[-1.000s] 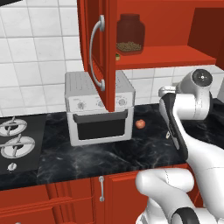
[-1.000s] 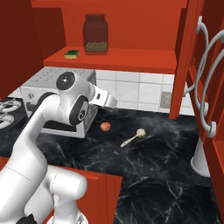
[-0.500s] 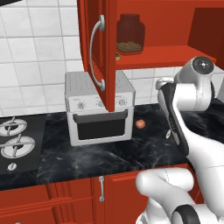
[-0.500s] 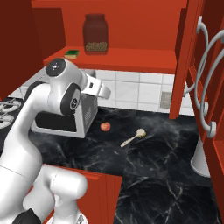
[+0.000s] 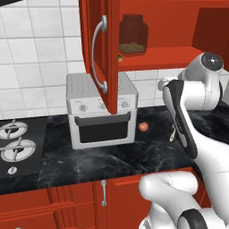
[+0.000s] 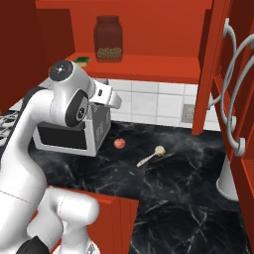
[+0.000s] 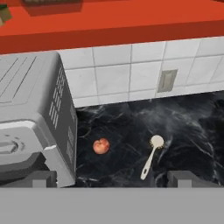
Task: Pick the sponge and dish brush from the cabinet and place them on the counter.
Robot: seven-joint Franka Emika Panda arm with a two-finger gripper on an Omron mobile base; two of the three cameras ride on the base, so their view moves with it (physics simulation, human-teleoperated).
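With the dish brush (image 7: 150, 156) already lying on the counter (image 6: 188, 178), the gripper (image 7: 109, 177), fingers wide and empty, faces the cabinet (image 6: 149, 44), where the sponge (image 6: 83, 60) sits far left

We saw even, bright rendered light with no blur and sharp edges. The black counter (image 6: 188, 183) carried soft pale sheen, strongest beside the toaster oven (image 5: 102, 112), which cast a faint shadow under its front. The cabinet (image 6: 149, 44) interior above it looked dimmer.

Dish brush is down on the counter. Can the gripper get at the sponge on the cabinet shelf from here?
Probably yes. The sponge sits at the shelf's left end beside the jar, the cabinet doors stand open, and the gripper is open and empty below.
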